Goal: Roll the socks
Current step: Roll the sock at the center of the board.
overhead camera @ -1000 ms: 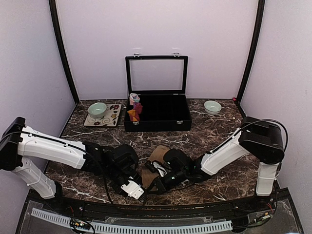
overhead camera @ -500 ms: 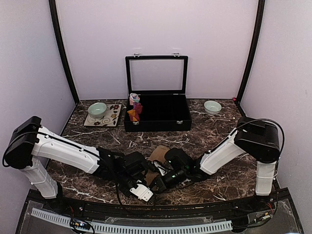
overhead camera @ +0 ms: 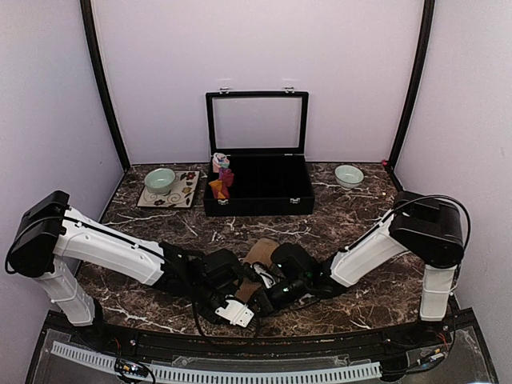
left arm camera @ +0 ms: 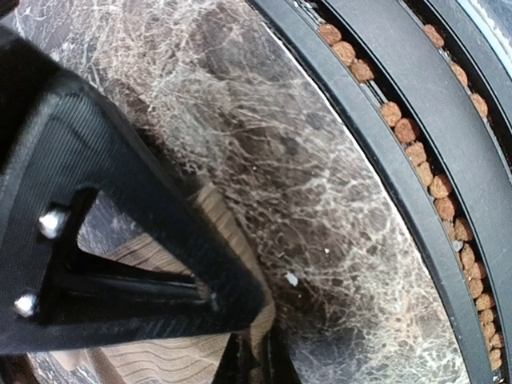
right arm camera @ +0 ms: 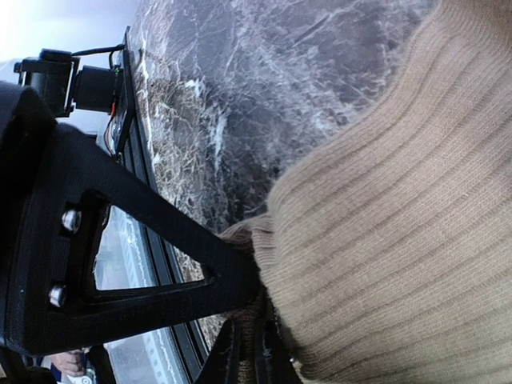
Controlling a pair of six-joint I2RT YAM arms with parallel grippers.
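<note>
Tan sock [right arm camera: 384, 224]: lies loose at the middle of the tabletop's [overhead camera: 360, 224] near edge, between both claws; not yet a tight roll.
Left gripper [left arm camera: 250, 356]: pressed together, pinching the tan sock's ribbed edge.
Right gripper [right arm camera: 244, 340]: nipping a bunch of the same sock.
Red-maroon sock [overhead camera: 218, 188]: bundled at the left end of the box [overhead camera: 264, 206], toward the far edge.
Done: 3 of 4 pairs, as it looks.
Left: rolling the tan pair.

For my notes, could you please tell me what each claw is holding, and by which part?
Both grip the tan sock: the left claw pinches its edge, the right claw a bunched edge.
</note>
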